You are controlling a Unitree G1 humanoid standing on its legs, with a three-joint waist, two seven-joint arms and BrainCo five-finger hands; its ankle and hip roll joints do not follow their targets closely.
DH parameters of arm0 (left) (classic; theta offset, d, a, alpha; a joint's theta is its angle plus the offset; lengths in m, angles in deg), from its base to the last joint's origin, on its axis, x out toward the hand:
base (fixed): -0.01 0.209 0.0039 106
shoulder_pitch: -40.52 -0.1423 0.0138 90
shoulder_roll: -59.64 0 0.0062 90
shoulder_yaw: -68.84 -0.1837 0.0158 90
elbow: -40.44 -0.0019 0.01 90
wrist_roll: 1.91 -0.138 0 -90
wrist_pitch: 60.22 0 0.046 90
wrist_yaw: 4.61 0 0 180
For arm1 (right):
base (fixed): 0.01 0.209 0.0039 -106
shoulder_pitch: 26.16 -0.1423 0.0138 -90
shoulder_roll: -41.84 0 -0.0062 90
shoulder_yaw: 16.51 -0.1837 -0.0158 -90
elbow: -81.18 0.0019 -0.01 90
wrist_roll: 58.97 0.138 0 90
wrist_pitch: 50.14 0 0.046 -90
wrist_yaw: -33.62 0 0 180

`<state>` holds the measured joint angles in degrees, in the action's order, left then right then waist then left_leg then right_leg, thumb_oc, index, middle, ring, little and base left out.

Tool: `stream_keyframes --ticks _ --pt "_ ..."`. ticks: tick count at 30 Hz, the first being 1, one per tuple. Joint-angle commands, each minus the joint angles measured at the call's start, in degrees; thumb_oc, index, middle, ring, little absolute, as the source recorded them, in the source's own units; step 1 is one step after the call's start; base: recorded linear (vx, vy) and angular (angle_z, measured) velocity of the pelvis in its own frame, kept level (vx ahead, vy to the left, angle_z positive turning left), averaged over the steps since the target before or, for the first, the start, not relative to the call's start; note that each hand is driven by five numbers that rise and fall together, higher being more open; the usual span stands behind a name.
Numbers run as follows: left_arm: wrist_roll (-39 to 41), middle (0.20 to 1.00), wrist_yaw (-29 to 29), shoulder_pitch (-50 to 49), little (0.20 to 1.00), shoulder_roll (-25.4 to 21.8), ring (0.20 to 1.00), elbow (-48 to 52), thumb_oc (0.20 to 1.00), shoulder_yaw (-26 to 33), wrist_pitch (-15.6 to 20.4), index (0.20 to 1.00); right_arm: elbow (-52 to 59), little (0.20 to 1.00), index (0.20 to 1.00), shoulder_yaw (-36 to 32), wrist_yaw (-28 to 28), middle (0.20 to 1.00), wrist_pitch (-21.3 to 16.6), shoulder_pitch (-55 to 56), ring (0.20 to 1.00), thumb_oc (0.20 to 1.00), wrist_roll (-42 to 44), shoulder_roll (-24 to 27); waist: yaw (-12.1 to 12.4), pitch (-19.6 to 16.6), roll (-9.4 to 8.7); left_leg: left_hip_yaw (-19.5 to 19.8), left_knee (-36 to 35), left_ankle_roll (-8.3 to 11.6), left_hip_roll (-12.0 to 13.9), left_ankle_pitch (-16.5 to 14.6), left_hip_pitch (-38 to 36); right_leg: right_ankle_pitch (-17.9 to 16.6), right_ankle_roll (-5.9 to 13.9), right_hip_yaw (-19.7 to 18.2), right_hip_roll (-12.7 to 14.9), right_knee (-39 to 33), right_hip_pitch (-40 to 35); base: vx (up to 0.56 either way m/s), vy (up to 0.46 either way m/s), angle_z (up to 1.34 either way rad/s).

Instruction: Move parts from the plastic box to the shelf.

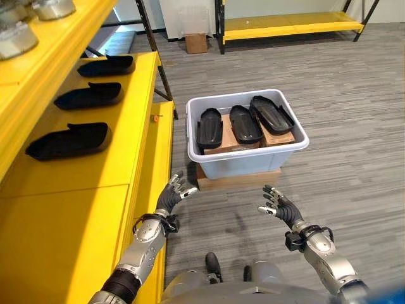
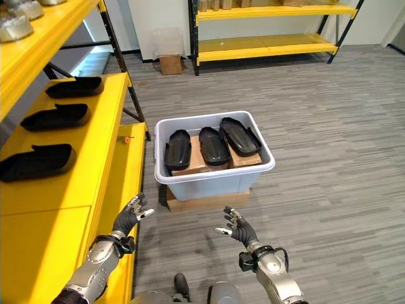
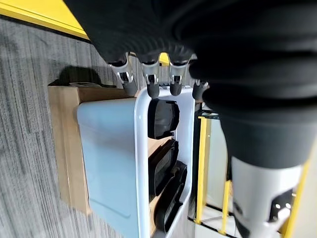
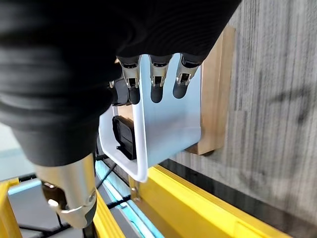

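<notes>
A pale grey plastic box (image 1: 253, 162) stands on a low wooden block on the floor ahead of me. Three black oval parts (image 1: 245, 123) lie side by side in it on cardboard boxes. Three more black parts (image 1: 69, 140) rest in a row on the yellow shelf (image 1: 107, 171) at my left. My left hand (image 1: 173, 193) hovers open and empty by the shelf's edge, short of the box's near left corner. My right hand (image 1: 278, 206) is open and empty too, below the box's near right side. Both wrist views look past relaxed fingers at the box (image 3: 111, 148) (image 4: 168, 124).
An upper yellow shelf board (image 1: 57, 57) carries round metal parts (image 1: 16, 38) at the top left. The shelf's black post (image 1: 158, 63) slants to the left of the box. A second yellow rack (image 1: 291, 25) and a small cardboard box (image 1: 196, 42) stand at the far wall.
</notes>
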<state>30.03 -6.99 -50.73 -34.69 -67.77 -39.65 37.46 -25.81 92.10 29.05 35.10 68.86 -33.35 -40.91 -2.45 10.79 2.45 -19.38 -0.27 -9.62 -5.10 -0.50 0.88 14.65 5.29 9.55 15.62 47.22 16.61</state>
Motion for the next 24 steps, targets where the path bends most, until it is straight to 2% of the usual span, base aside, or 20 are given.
stream_keyframes --ticks 1,2,4,5,6,7,10,14,19,24 --pt "-0.3 1.000 1.0 -0.6 1.000 -0.8 1.000 1.3 1.000 2.0 2.4 1.000 1.7 1.000 1.000 0.1 -0.2 1.000 -2.2 2.0 1.000 1.000 0.5 -0.1 -0.4 -3.9 -0.45 3.5 1.7 7.20 4.2 0.2 -2.4 -19.1 1.47 0.6 -0.4 -25.7 -5.7 0.10 -0.092 0.36" --pt "-0.3 1.000 1.0 -0.6 1.000 -0.8 1.000 1.3 1.000 2.0 2.4 1.000 1.7 1.000 1.000 0.1 -0.2 1.000 -2.2 2.0 1.000 1.000 0.5 -0.1 -0.4 -3.8 -0.39 3.6 1.7 7.21 4.2 0.2 -2.5 -19.2 1.47 0.7 -0.5 -25.9 -5.9 0.15 -0.171 0.45" --pt "-1.2 1.000 1.2 -1.3 1.000 -1.1 1.000 1.1 1.000 2.6 2.5 1.000 1.9 1.000 1.000 -0.3 0.0 1.000 -1.8 2.6 1.000 1.000 -0.7 -0.1 -0.9 -4.6 -1.80 4.8 0.3 8.72 3.7 -0.9 -4.4 -28.0 4.82 -3.1 3.7 -41.3 -6.3 0.21 -0.259 0.43" --pt "-1.2 1.000 1.2 -1.3 1.000 -1.1 1.000 1.1 1.000 2.6 2.5 1.000 1.9 1.000 1.000 -0.2 0.0 1.000 -1.7 2.7 1.000 1.000 -0.7 -0.1 -1.0 -4.6 -1.79 4.9 0.2 8.70 3.6 -0.9 -4.5 -28.1 4.85 -3.0 3.7 -41.5 -6.5 0.21 -0.266 0.28" --pt "-1.7 1.000 1.4 -1.6 1.000 -1.2 1.000 0.8 1.000 2.8 2.5 1.000 2.1 1.000 1.000 -0.4 0.0 1.000 -1.4 2.9 1.000 1.000 -1.5 -0.2 -1.2 -4.7 -2.27 5.5 -1.0 9.34 3.5 -1.2 -6.1 -31.8 6.33 -4.3 5.7 -45.3 -5.6 0.22 -0.290 0.17" --pt "-2.4 1.000 1.5 -2.0 1.000 -1.1 1.000 0.7 1.000 3.5 2.4 1.000 2.3 1.000 1.000 -0.5 -0.2 1.000 -1.1 2.9 1.000 1.000 -2.1 0.1 -1.0 -5.0 -2.95 5.7 -1.9 9.98 3.6 -1.8 -7.8 -33.9 7.48 -2.9 5.7 -46.6 -5.0 0.27 -0.366 0.12" --pt "-2.7 1.000 1.9 -1.8 1.000 0.1 1.000 -0.9 1.000 2.7 2.1 1.000 1.6 1.000 1.000 -0.5 -0.6 1.000 -0.8 3.3 1.000 1.000 -2.1 0.3 -0.8 -6.6 -4.08 6.8 -1.6 11.12 3.9 -3.4 -8.5 -31.8 7.30 -1.1 4.9 -48.6 -8.7 0.18 -0.285 0.17" --pt "-1.9 1.000 2.1 -1.4 1.000 0.8 1.000 -0.9 1.000 2.6 2.3 1.000 2.2 1.000 1.000 -1.2 -0.7 1.000 -1.1 3.2 1.000 1.000 -1.5 1.7 -0.9 -7.2 -3.63 7.4 1.3 13.05 7.5 -2.7 -7.2 -28.3 5.77 1.0 1.9 -48.7 -10.4 0.08 -0.285 0.22" --pt "-0.5 1.000 2.2 -0.6 1.000 1.3 1.000 -1.4 1.000 1.9 2.2 1.000 1.6 1.000 1.000 -1.9 0.3 1.000 -1.8 2.6 1.000 1.000 -0.2 3.0 -1.1 -7.3 -3.50 6.6 6.4 15.81 11.8 0.9 -5.3 -24.7 3.37 2.8 -1.8 -49.3 -12.3 0.07 -0.244 0.05" --pt "-0.3 1.000 2.7 -0.9 1.000 1.3 1.000 -1.3 1.000 1.5 1.9 1.000 2.0 1.000 1.000 -2.2 0.4 1.000 -2.2 3.2 1.000 1.000 0.9 3.7 -1.6 -7.1 -3.94 5.9 10.2 17.50 15.2 4.4 -4.2 -22.7 1.25 3.5 -5.1 -51.5 -15.0 0.05 -0.192 -0.04"
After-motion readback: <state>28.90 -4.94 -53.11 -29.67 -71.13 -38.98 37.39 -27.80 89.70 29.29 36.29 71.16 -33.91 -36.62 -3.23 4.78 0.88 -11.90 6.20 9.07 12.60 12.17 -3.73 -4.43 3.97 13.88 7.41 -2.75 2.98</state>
